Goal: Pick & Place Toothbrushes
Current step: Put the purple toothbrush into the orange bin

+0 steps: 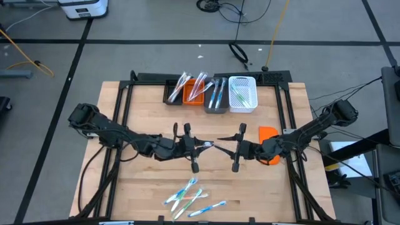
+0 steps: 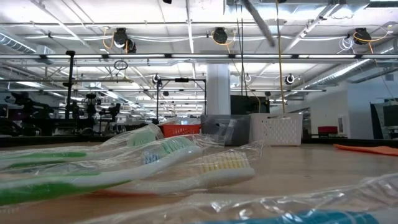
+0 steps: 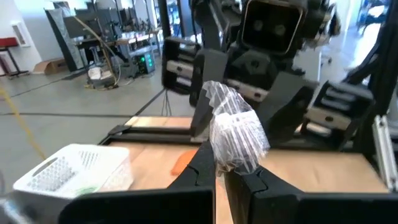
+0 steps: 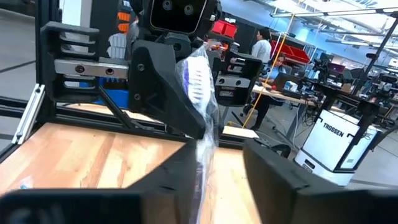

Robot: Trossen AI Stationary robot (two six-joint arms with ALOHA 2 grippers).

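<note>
Toothbrushes: one wrapped piece between both grippers at mid-table.

Loose wrapped toothbrushes (image 1: 190,197) lie at the near table edge. Above mid-table, left gripper (image 1: 201,145) is clamped on a wrapped toothbrush (image 3: 236,134); right gripper (image 1: 226,147), facing it, has its fingers parted around the same wrap. Beside the right gripper: flat orange pad (image 1: 268,133); beyond: sorted brushes in the bins (image 1: 217,95) at the far edge.
</note>
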